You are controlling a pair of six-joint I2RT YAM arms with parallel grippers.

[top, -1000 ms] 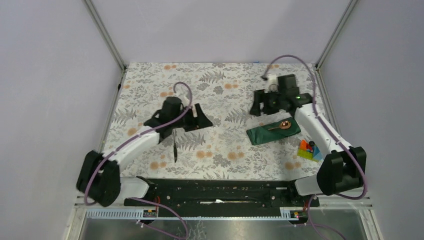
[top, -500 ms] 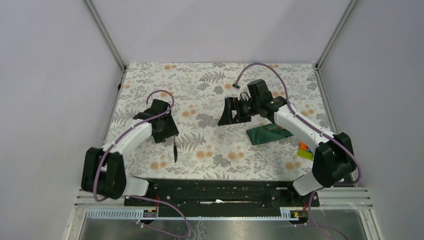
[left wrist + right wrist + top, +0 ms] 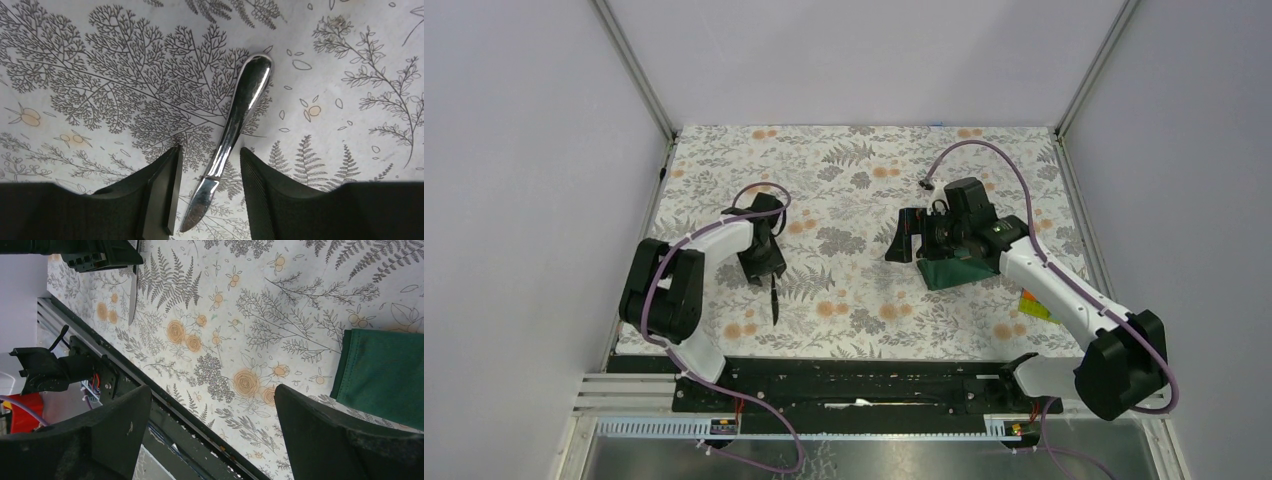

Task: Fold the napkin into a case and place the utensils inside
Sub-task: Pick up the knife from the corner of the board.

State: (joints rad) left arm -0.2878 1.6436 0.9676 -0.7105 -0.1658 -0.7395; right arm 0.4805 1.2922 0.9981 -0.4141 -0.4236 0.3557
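L gripper (image 3: pixel 209 155) down over knife (image 3: pixel 231 135), jaws apart, one finger each side w/ gaps, no grip. Vs 0.5 s ago: L elbow pulled in, gripper nudged onto knife's far end. Knife unmoved, left-centre of tablecloth (image 3: pixel 854 300). R gripper (image 3: pixel 210 410) spread wide, empty, has drifted back to just beside left end of folded green napkin (image 3: pixel 964 270). Napkin in same spot.

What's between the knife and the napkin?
Only bare tablecloth, clear in the right wrist view: knife top left, napkin right.
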